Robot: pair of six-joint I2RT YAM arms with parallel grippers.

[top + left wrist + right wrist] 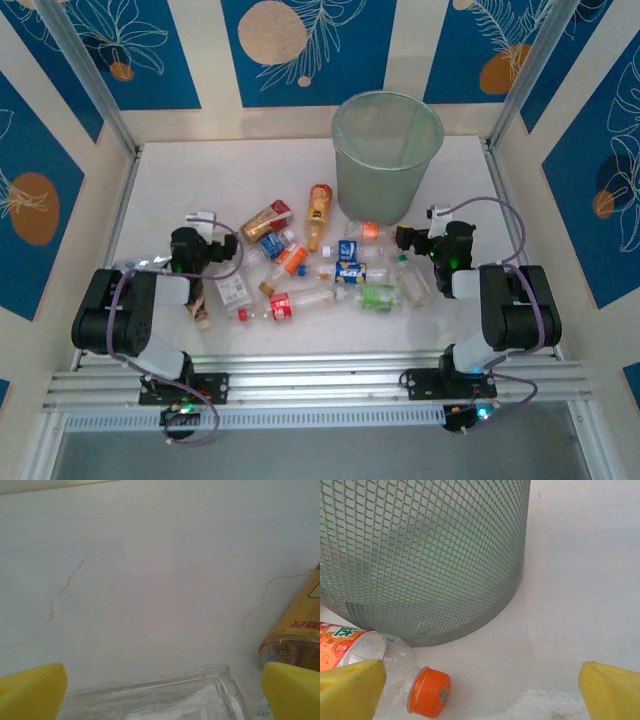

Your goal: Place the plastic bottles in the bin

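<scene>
Several plastic bottles (pixel 300 265) lie scattered on the white table between my arms, clear or amber, with red, blue, green and orange labels. The bin (pixel 388 150), a pale grey-green mesh-patterned wastebasket, stands upright behind them. My left gripper (pixel 230 248) is open at the left edge of the pile; a clear bottle (pixel 160 695) lies low between its yellow fingertips (pixel 30 692), and an amber bottle (pixel 297 630) sits by the right one. My right gripper (pixel 405 238) is open just in front of the bin (pixel 420 555), with an orange-capped bottle (pixel 405 677) beside its left fingertip (pixel 350 690).
Blue-and-cream walls and metal frame posts (pixel 90 75) close in the table on the left, right and back. Bare table (pixel 210 180) stretches to the left of the bin, and a narrower strip (pixel 580 580) lies to its right.
</scene>
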